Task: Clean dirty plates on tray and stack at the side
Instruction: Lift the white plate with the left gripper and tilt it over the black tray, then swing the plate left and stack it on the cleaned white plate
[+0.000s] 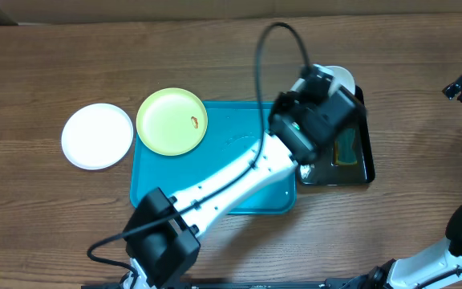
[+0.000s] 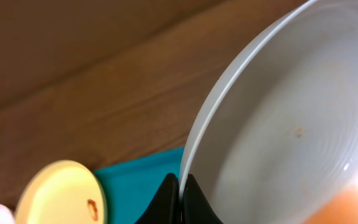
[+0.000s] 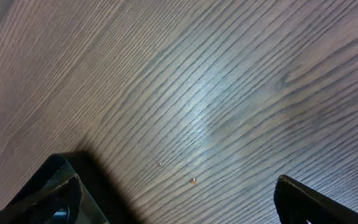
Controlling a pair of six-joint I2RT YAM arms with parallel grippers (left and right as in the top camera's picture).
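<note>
Your left fingers (image 2: pixel 166 202) are clenched on the rim of a round white plastic plate (image 2: pixel 278 124), which stands tilted rather than flat. The overhead view puts it above the far end of the small glossy black rectangular basin (image 1: pixel 335 178), just right of the large flat turquoise plastic tray (image 1: pixel 155 172). A faint brown speck shows on its face, so I judge this plate not yet clean. Your right fingers (image 3: pixel 316 202) are spread wide with nothing between them, over bare wooden table (image 1: pixel 54 64) at the far right, well apart from the work. The lime-green round plastic plate (image 1: pixel 167 120) lies over the tray's far left corner, overhanging the rim, with an orange-brown smear on it, so it has yet to be cleaned. A second round white plastic plate (image 1: pixel 97 135) lies flat on the table just left of it and looks spotless from above. By my count that is one done, one in hand and one to go, with nothing stacked. The basin walls sit well below the held plate, so its edge is clear there. The two left plates lie rim to rim, and I cannot tell whether they touch. Open table lies left of and beyond them.
</note>
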